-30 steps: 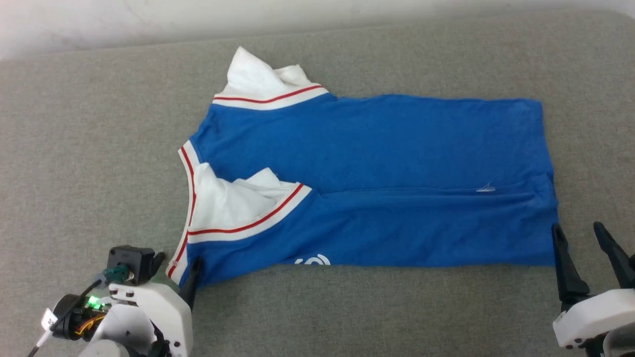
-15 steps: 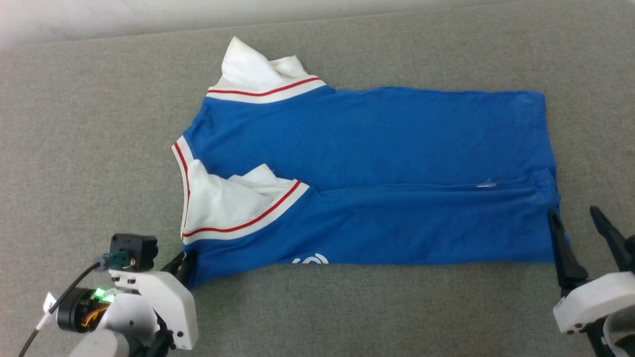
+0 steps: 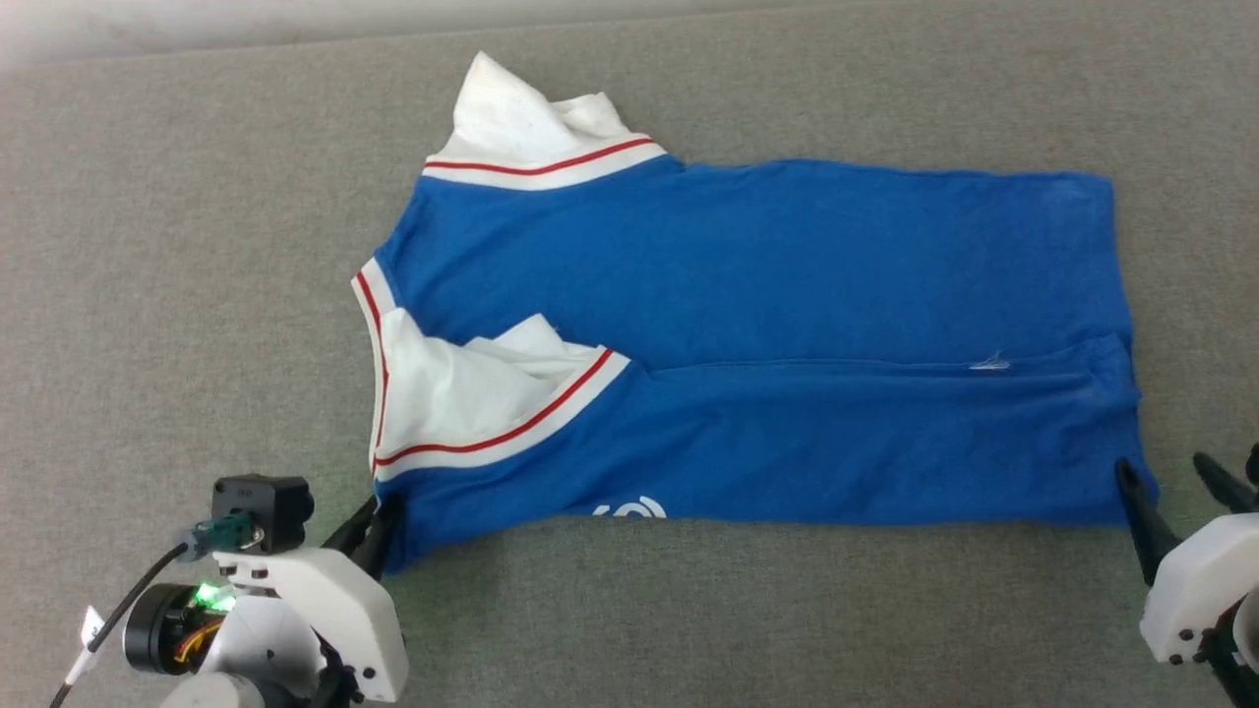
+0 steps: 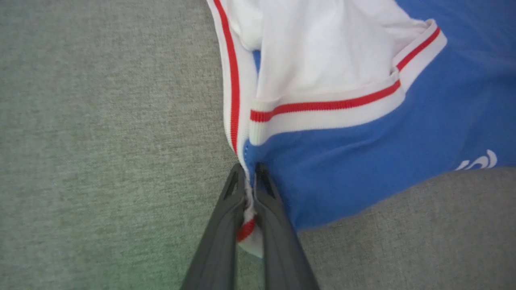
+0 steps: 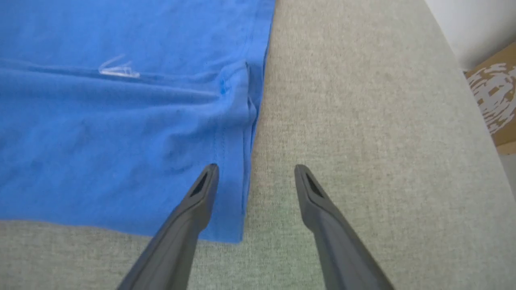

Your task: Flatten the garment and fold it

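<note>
The garment [image 3: 787,275] is a bright blue shirt with white sleeves and red-striped trim. It lies sideways on the grey surface, neck to the left and hem to the right, with its near side folded over along a long crease. My left gripper [image 3: 379,513] is shut on the red-striped white trim [image 4: 246,225] at the near-left corner, the fabric pinched between the fingers [image 4: 225,213]. My right gripper [image 3: 1175,487] stands open at the near-right hem corner. In the right wrist view one finger [image 5: 201,193] lies over the blue cloth [image 5: 121,141] and the other over bare surface.
The grey cloth-covered table [image 3: 148,295] extends on all sides of the shirt. A pale wall [image 3: 197,29] runs along the back. Beyond the table's right edge a brown cardboard box [image 5: 494,96] shows in the right wrist view.
My left gripper has closed on the trim at the shirt's near-left corner. The head view has shifted a little. The right gripper stays open by the hem corner.
</note>
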Motion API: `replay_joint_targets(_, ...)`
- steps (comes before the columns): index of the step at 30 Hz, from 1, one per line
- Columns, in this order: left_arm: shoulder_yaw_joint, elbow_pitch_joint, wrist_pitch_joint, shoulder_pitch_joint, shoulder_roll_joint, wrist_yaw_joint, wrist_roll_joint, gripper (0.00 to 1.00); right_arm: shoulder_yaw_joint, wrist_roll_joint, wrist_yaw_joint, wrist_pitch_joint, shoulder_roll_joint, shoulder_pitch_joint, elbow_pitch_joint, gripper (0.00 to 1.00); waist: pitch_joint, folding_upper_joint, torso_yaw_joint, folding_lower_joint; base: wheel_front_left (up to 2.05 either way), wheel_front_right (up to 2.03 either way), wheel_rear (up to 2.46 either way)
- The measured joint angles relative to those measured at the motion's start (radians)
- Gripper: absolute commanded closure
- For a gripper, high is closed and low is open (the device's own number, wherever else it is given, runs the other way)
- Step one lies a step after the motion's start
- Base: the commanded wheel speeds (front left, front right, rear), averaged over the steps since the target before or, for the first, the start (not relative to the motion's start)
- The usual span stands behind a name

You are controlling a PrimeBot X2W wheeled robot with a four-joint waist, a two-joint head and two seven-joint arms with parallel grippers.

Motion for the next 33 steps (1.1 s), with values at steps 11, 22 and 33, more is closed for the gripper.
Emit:
replay_joint_targets(11, -0.011, -0.011, 0.003, -0.019, -0.011, 0.0, -0.001, 1.0, 0.005, 0.069, -0.001, 0.102, 0.038, -0.003, 0.048, 1.0, 0.021, -0.0001, 0.027, -0.0002, 0.0, 0.0, 0.0)
replay_joint_targets(22, 0.043, -0.078, -0.017, 0.015, -0.03, 0.028, -0.068, 1.0, -0.03, 0.07, 0.0, 0.095, 0.049, -0.009, -0.024, 1.0, -0.039, -0.0001, 0.012, -0.0001, 0.0, 0.0, 0.0)
replay_joint_targets(33, 0.094, -0.241, 0.045, 0.219, -0.007, 0.105, -0.143, 1.0, -0.104, 0.08, 0.0, 0.165, 0.08, 0.092, -0.158, 1.0, -0.118, -0.0001, 0.012, -0.0004, 0.0, 0.0, 0.0)
